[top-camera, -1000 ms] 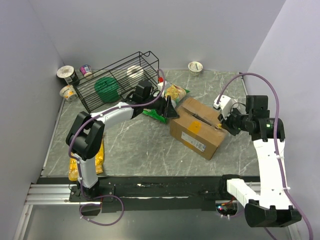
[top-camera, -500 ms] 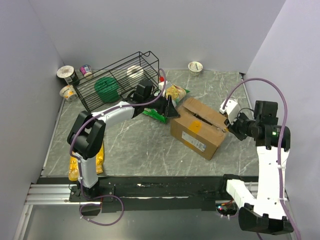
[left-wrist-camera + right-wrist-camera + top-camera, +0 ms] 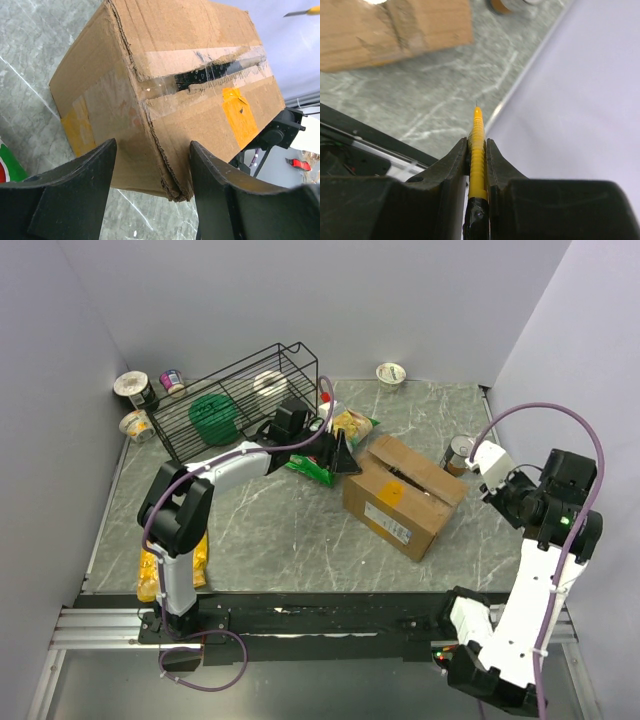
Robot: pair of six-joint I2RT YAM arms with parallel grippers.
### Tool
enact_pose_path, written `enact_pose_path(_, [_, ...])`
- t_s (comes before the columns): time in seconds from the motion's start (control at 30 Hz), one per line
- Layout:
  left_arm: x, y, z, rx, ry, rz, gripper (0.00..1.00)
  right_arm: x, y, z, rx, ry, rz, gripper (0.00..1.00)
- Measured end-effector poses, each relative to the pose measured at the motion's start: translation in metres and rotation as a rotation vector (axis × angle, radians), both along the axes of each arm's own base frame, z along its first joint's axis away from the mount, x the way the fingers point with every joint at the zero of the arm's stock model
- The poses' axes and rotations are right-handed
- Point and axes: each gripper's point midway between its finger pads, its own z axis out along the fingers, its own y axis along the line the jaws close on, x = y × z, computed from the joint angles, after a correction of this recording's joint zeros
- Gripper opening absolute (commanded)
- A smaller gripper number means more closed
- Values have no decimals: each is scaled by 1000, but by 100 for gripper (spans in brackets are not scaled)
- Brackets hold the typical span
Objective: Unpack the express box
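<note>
Top view: the box [image 3: 402,497] sits centre, with the left gripper [image 3: 343,458] at its far-left corner and the right gripper [image 3: 492,472] well off to its right.

Left wrist: the jaws are spread astride that corner. The tape [image 3: 210,70] looks slit, so prise along that seam.

Right wrist: the jaws pinch a yellow cutter [image 3: 478,150], which is best parked before reaching in.
</note>
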Motion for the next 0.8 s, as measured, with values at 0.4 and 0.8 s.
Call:
enact_pose_path(0.4, [11, 4, 23, -7, -34, -24, 78, -2, 10, -38, 291, 55, -242, 0])
enact_pose_path(0.8, [77, 52, 16, 159, -182, 227, 64, 22, 33, -92, 462, 115, -298, 0])
